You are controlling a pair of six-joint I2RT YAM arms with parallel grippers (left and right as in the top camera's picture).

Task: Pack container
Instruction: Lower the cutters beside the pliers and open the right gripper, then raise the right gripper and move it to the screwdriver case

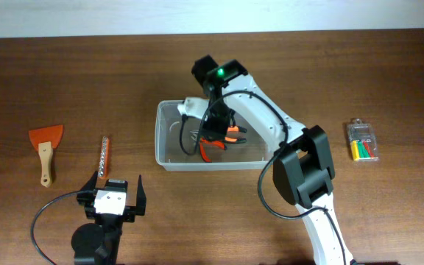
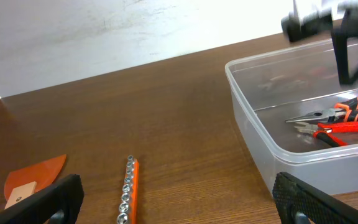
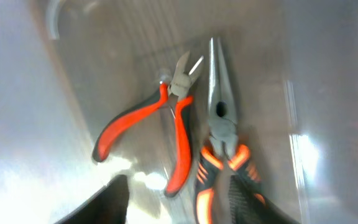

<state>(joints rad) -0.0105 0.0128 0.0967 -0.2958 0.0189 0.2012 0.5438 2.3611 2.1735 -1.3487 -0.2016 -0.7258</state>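
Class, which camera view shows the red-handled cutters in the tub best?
The right wrist view: the red-handled cutters lie close up, jaws and both handles clear. The left wrist view shows them side-on inside the container, handles cut by the frame edge. Overhead, the right arm hides most of them.

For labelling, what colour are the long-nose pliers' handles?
Long-nose pliers: black and orange; right wrist view.

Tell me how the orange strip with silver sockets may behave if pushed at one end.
The orange strip is long and narrow, so it would probably pivot rather than slide straight. Its row of metal-looking sockets suggests it is stiff and fairly heavy for its size. It lies flat, so rolling seems unlikely.
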